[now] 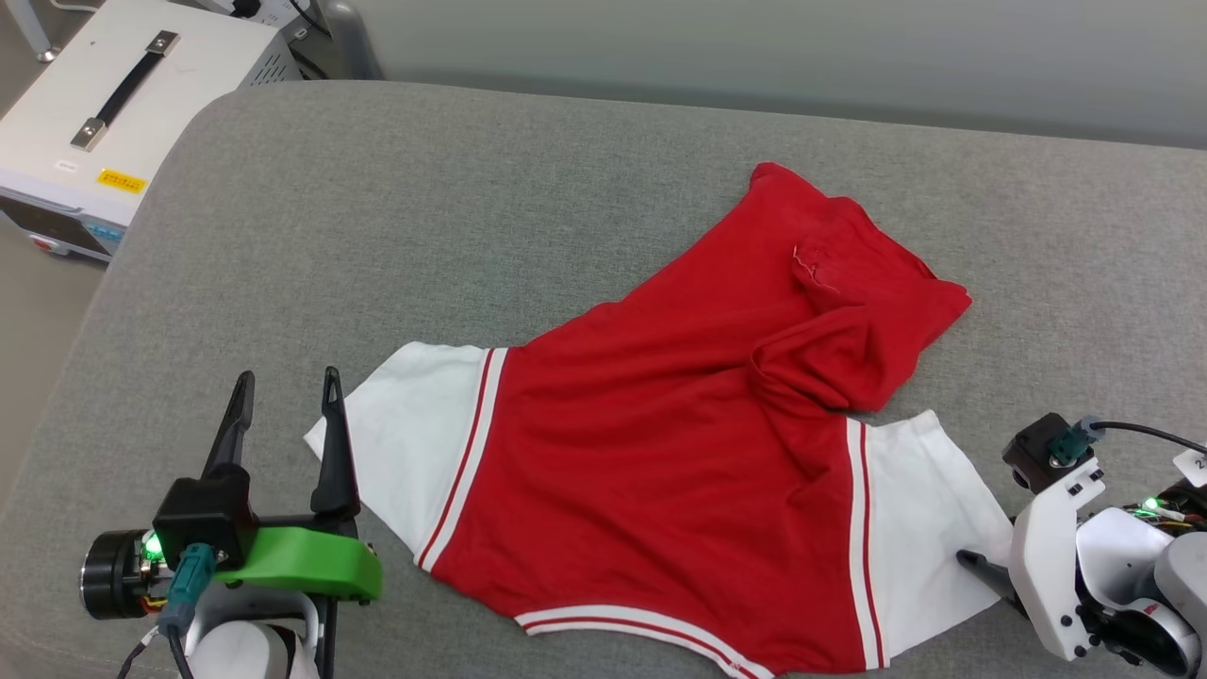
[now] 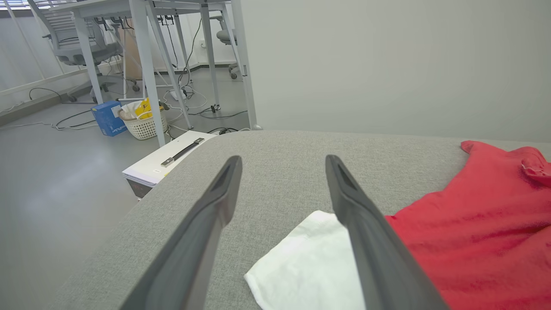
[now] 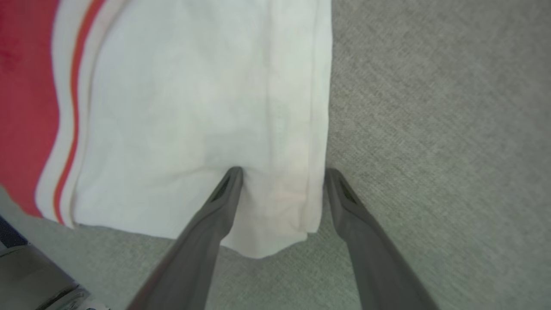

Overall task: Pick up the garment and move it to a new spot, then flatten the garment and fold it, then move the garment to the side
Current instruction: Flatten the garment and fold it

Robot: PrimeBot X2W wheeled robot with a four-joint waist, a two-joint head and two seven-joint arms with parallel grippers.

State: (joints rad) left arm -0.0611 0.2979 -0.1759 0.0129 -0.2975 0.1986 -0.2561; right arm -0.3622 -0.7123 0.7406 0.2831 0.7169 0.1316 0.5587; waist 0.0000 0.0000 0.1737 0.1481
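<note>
Garment (image 1: 660,453) spread on grey padded surface (image 1: 377,207), sleeve-to-sleeve axis running left-right. Right end effector (image 3: 284,171) released, fingers astride right sleeve (image 3: 193,107) edge: nearer. Left end effector (image 1: 289,375) released, just left of left sleeve (image 1: 415,443)

Red garment (image 1: 660,453) — white sleeves (image 1: 415,443), trim (image 1: 467,453) seemingly white-red-white striped.

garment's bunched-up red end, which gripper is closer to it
Right. The right gripper straddles the edge of the white sleeve beside the bunched-up red end; the left gripper sits at the opposite sleeve, across the whole garment.
</note>
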